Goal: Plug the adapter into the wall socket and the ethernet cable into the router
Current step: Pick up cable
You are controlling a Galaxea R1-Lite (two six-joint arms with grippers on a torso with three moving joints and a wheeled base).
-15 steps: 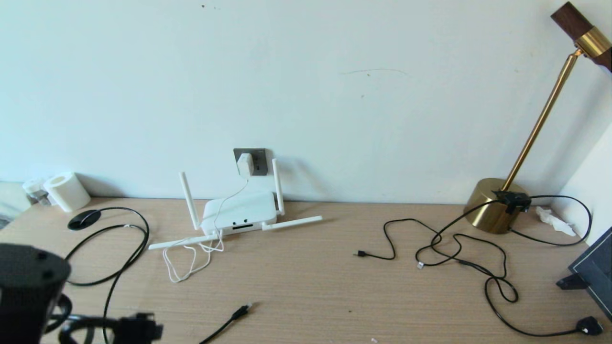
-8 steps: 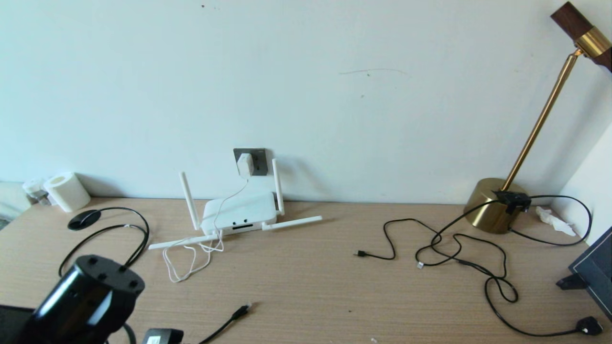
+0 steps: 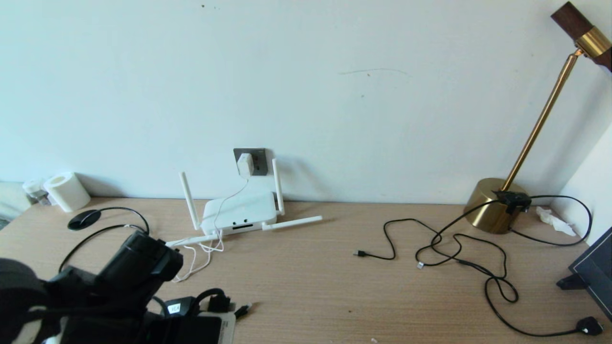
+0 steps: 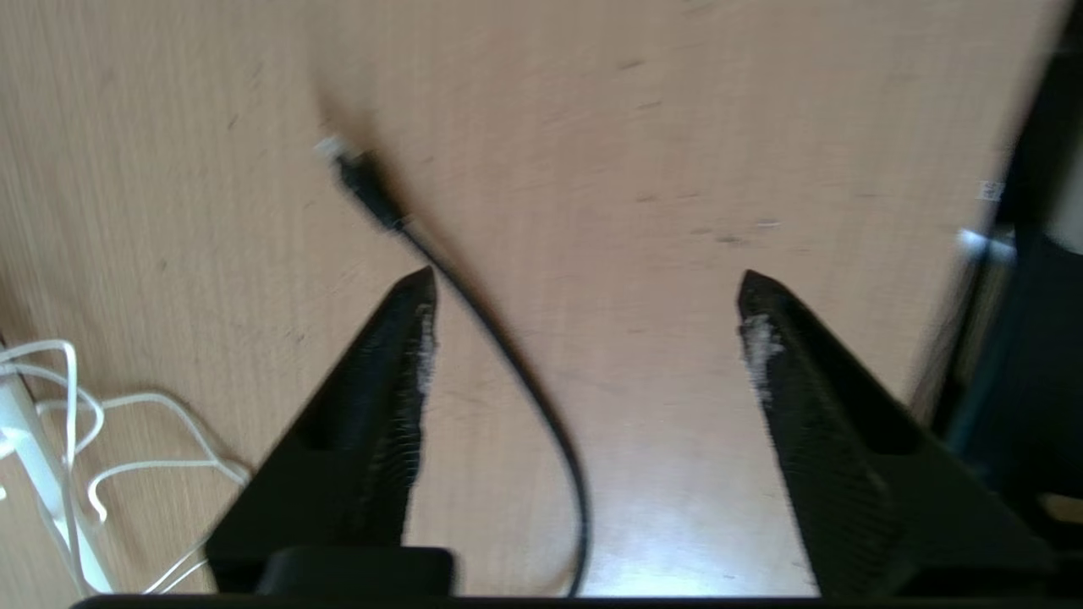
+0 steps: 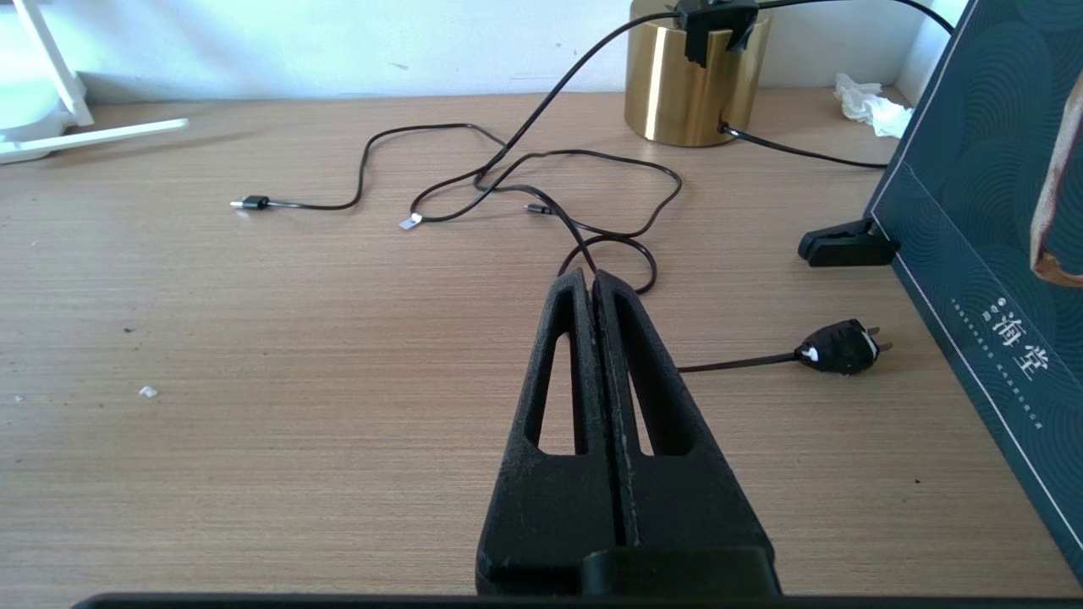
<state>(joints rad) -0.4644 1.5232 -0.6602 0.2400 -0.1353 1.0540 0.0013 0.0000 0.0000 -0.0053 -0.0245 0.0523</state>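
Black left gripper [image 4: 584, 283] spread-fingered above ethernet cable [image 4: 474, 304].

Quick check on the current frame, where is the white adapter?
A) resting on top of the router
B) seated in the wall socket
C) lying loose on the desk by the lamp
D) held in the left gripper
B: the head view shows the adapter sitting on the wall socket above the router, its white cord trailing down to the desk.
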